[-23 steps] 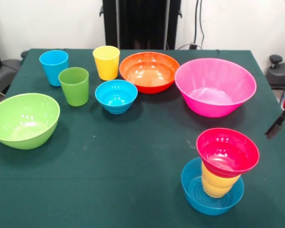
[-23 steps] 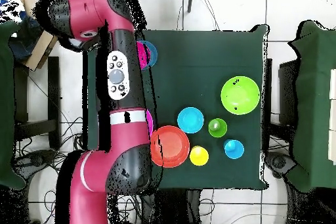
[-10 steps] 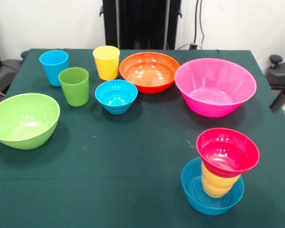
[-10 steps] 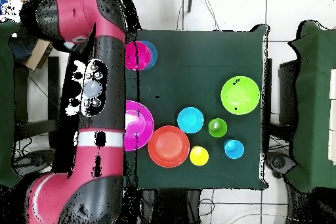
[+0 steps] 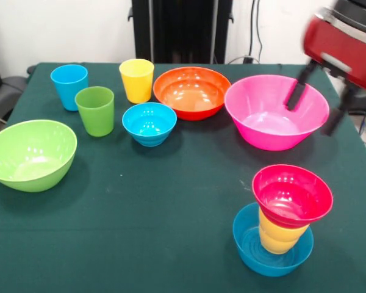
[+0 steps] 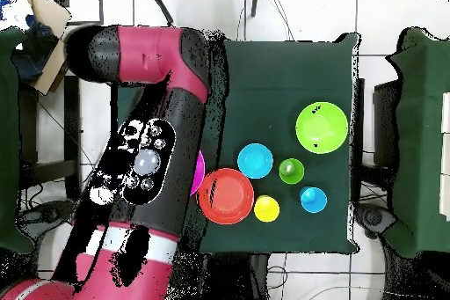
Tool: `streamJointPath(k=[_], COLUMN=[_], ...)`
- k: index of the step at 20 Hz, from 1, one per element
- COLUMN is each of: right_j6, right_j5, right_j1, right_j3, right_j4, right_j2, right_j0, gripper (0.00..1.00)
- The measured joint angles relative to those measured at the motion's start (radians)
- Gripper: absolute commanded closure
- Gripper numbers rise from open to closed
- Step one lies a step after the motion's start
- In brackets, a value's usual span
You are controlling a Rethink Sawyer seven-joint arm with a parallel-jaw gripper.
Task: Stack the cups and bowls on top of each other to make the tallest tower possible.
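Observation:
My gripper (image 5: 316, 104) hangs at the right, open, with its dark fingers (image 5: 296, 91) spread to either side of the large pink bowl's (image 5: 259, 137) right rim and nothing held. Near the front right stands a short tower: a small blue bowl (image 5: 250, 253), a yellow-orange cup (image 5: 279, 237) in it, and a red bowl (image 5: 291, 195) on top, tilted slightly. The orange bowl (image 5: 192, 91), another small blue bowl (image 5: 149, 124), the yellow cup (image 5: 136, 79), green cup (image 5: 96, 110), light blue cup (image 5: 69, 85) and lime green bowl (image 5: 30, 154) stand apart on the green table (image 5: 158, 201).
In the overhead view my arm (image 6: 149, 138) covers the table's left part, hiding the gripper, the tower and most of the pink bowl (image 6: 199, 173). Visible there are the orange bowl (image 6: 226, 195), blue bowl (image 6: 256, 161) and lime green bowl (image 6: 322, 128).
My gripper swung in from the right table edge to the pink bowl's right rim. The arm now covers more of the table from above. No cup or bowl moved.

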Motion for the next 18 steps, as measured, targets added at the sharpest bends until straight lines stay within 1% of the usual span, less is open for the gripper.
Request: streamJointPath(k=[1,2,5,7,9,10,13,14,18], right_j6=[0.000,-0.003,-0.014,-0.030,-0.035,-0.040,-0.041,-0.041,-0.041], right_j5=[-0.008,-0.037,-0.066,-0.086,-0.091,-0.101,-0.116,-0.135,-0.193], right_j1=[-0.008,-0.040,-0.080,-0.120,-0.134,-0.161,-0.186,-0.205,-0.242], right_j3=[0.013,0.066,0.130,0.190,0.211,0.248,0.283,0.313,0.381], right_j4=[-0.003,-0.016,-0.034,-0.057,-0.065,-0.080,-0.095,-0.108,-0.129], right_j2=[0.002,0.010,0.024,0.040,0.047,0.060,0.073,0.083,0.109], right_j0=[-0.002,-0.011,-0.027,-0.048,-0.057,-0.076,-0.096,-0.115,-0.155], gripper=[0.00,0.00,0.00,0.00,0.00,0.00,0.00,0.00,0.00])
